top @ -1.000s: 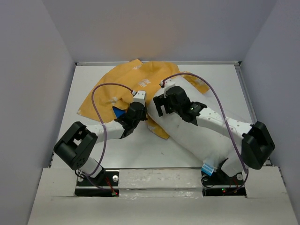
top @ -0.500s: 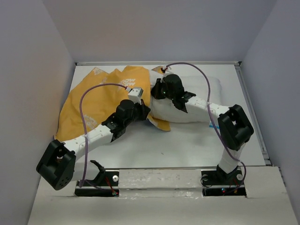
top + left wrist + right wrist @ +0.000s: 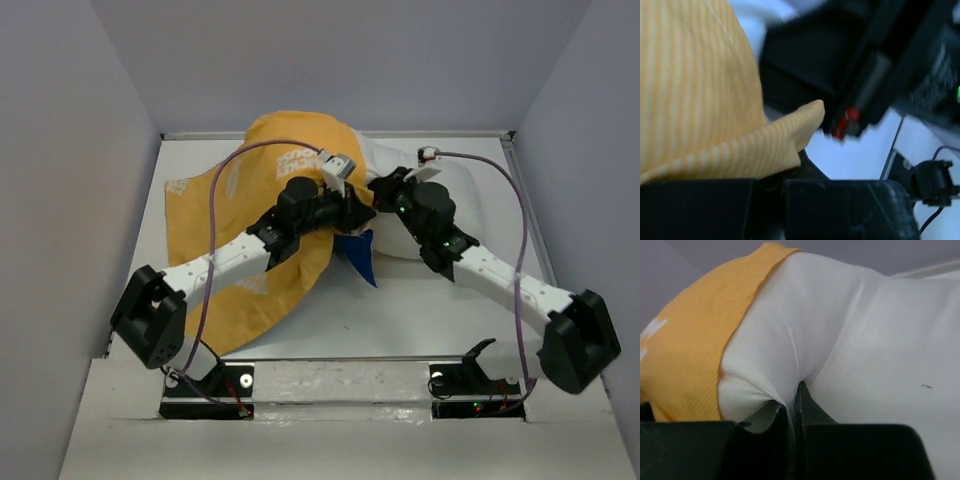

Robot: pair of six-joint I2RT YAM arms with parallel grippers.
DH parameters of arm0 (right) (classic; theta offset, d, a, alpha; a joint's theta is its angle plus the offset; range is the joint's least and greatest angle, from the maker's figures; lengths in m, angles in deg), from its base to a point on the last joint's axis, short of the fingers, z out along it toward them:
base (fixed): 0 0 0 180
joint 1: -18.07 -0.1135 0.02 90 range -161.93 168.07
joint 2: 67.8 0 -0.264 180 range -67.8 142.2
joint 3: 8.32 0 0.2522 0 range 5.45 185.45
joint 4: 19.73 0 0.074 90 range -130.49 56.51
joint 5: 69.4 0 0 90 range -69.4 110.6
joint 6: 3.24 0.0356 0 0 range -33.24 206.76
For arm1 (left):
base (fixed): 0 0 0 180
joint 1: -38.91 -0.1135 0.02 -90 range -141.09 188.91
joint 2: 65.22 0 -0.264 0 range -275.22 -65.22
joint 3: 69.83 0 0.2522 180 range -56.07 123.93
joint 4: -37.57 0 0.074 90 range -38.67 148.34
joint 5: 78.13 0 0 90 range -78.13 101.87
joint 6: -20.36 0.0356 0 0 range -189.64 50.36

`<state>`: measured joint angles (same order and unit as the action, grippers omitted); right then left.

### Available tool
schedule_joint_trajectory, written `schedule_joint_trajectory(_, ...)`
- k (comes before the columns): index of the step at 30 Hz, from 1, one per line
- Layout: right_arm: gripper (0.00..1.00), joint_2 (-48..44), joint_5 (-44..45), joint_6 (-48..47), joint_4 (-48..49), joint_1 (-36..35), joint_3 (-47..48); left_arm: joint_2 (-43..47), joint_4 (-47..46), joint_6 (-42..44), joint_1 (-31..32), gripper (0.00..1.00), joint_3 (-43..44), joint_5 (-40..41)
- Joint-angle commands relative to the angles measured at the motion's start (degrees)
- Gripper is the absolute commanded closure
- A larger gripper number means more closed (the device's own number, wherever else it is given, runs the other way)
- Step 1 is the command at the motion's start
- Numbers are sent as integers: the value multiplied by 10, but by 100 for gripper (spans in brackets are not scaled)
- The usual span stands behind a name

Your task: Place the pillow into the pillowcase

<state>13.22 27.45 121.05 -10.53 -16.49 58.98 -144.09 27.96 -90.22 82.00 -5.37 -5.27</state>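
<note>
The pillowcase [image 3: 250, 195] is lying orange-yellow side up with faint white print, spreading to the left and humping up at the far side, where its hem is wrapping over one end of the pillow [image 3: 470, 200]. A blue flap [image 3: 358, 252], seemingly its other face, is hanging below the mouth. The plump white pillow is sticking out to the right, mostly uncovered, creasing near the hem.

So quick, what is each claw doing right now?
Left gripper: closed, pinching the pillowcase by its orange edge.
Right gripper: closed, pinching a fold of the white pillow.
</note>
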Motion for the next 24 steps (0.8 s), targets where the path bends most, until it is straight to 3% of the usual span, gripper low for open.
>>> schedule_joint_trajectory(1, 100, -196, 106, -55, 45, -23, -52, -121, -71, -7, 17, 100, 213, -111)
schedule_joint_trajectory(3, 100, -243, 163, -59, -22, -38, -89, -186, -56, -19, 41, 100, 322, -151)
schedule_joint_trajectory(6, 100, -261, 135, -52, -37, -38, -112, -173, 16, 47, 82, 100, 352, -118)
schedule_joint_trajectory(7, 100, -242, 120, -41, -31, -38, -108, -151, 38, 64, 107, 100, 333, -89)
schedule_joint_trajectory(11, 100, -78, 43, -22, 85, -45, -83, 39, 12, 36, 114, 100, 81, -5)
schedule_joint_trajectory(14, 100, 55, 48, -6, 149, -45, -15, 106, -22, -18, 108, 100, -59, -5)
schedule_joint_trajectory(19, 100, 244, 131, 67, 135, -10, 123, 47, -179, -103, 126, 100, -151, -90)
schedule_joint_trajectory(21, 100, 299, 130, 97, 111, 6, 160, 23, -191, -90, 180, 100, -148, -81)
schedule_joint_trajectory(24, 100, 303, 140, 105, 110, 12, 142, 35, -161, -66, 180, 100, -147, -45)
